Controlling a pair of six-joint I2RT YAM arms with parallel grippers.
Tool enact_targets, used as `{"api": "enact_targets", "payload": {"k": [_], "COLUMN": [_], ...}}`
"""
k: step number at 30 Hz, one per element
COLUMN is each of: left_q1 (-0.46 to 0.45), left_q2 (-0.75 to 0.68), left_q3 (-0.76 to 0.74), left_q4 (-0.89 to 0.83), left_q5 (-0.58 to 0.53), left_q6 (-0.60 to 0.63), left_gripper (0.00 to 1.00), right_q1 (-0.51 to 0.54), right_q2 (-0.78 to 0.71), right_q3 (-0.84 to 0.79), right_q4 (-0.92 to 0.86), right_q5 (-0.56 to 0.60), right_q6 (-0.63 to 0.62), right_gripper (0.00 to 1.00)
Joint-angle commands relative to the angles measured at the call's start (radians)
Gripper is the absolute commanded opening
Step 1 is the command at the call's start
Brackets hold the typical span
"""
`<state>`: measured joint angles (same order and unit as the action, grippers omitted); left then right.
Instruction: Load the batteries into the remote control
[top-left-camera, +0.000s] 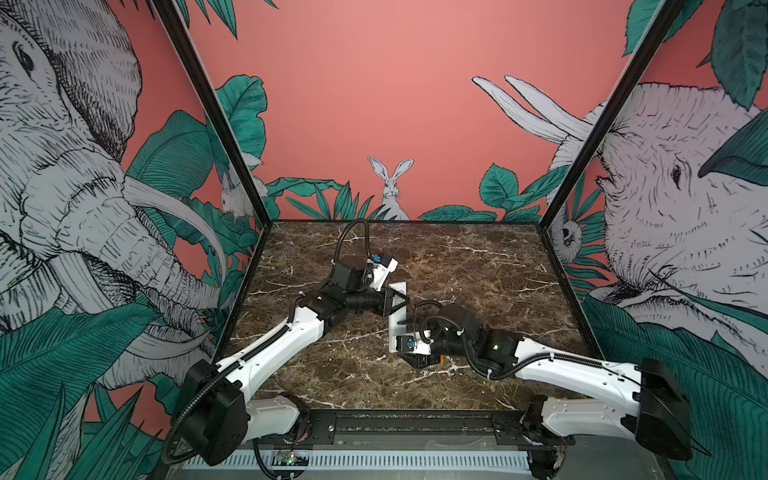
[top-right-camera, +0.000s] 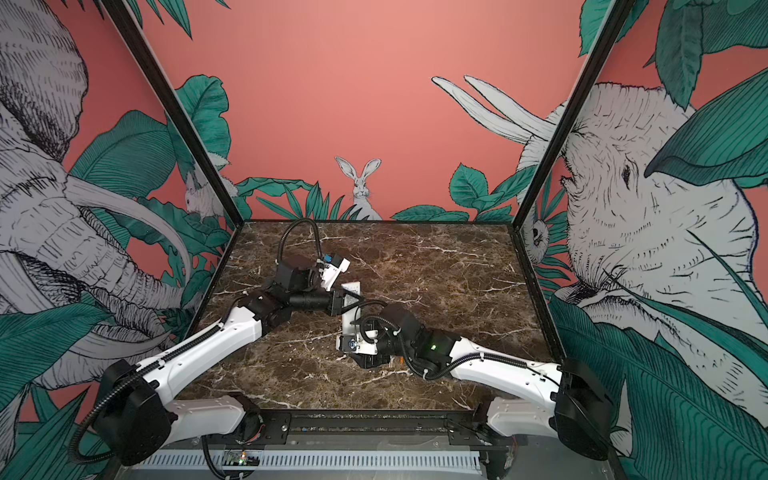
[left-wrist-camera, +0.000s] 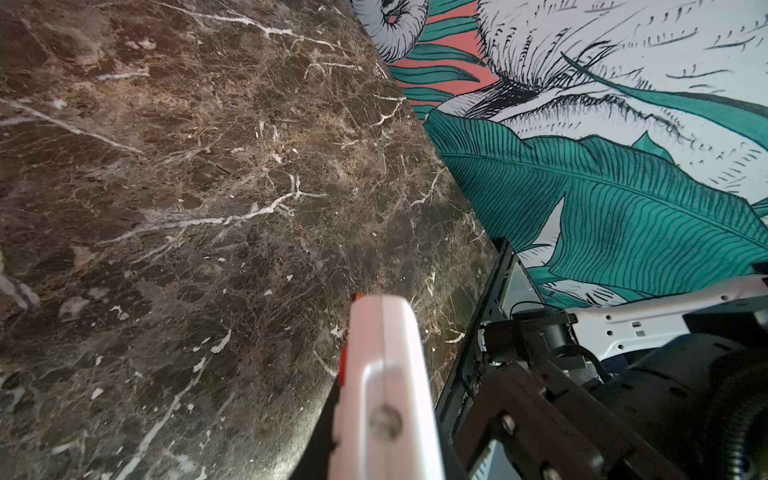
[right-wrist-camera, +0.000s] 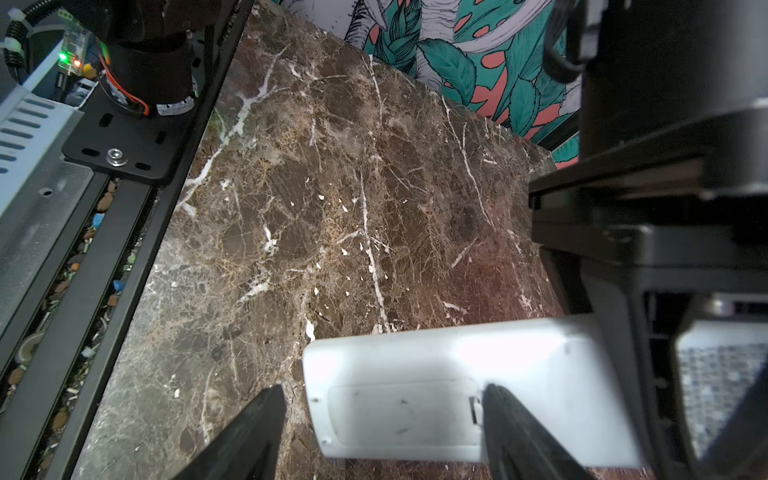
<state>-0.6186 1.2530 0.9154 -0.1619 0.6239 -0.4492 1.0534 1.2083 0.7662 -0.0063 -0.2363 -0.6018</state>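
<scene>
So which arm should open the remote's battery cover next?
Right. The right gripper, open, straddles the battery cover on the remote, one finger by the latch. The left gripper is shut on the remote, steadying it.

The remote control (top-left-camera: 395, 329) is long, slim and white. It sits at the middle of the table in both top views, its length running from 12 to 6 o'clock. Its plain back (right-wrist-camera: 436, 357) faces the right wrist view, and the battery cover (right-wrist-camera: 399, 411) is seated shut, with 1 small latch at its end. A red strip (left-wrist-camera: 343, 368) lines 1 edge. Past its tip shows an orange sliver (left-wrist-camera: 356, 296), perhaps a battery, too hidden to tell.
</scene>
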Motion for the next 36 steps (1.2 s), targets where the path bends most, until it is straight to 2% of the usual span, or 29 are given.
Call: {"api": "enact_targets", "payload": {"k": [1,13,20,27,36], "left_q1": [-0.010,-0.010,-0.010,-0.010,-0.011], "left_q2": [-0.017,-0.020,-0.020,-0.023,-0.026], "left_q3": [0.011,0.017,0.025,0.018,0.007], "left_q4": [0.067,0.042,0.018,0.021,0.041], "left_q5": [0.057,0.036,0.019,0.030,0.040], "left_q6": [-0.012,0.007,0.027,0.020,0.007], "left_gripper": [0.00,0.00,0.00,0.00,0.00], "right_q1": [0.005,0.006,0.007,0.007,0.007], "right_q2": [0.032,0.049,0.033,-0.053,-0.009], "right_q3": [0.020,0.048,0.044,0.016,0.054], "right_q4": [-0.070,-0.138,-0.144,-0.071,-0.051], "right_q5": [-0.066,-0.113,-0.094,-0.054,0.017], "right_q6": [0.017,0.020,0.020,0.008,-0.037], "right_gripper": [0.74,0.67,0.65,0.72,0.74]}}
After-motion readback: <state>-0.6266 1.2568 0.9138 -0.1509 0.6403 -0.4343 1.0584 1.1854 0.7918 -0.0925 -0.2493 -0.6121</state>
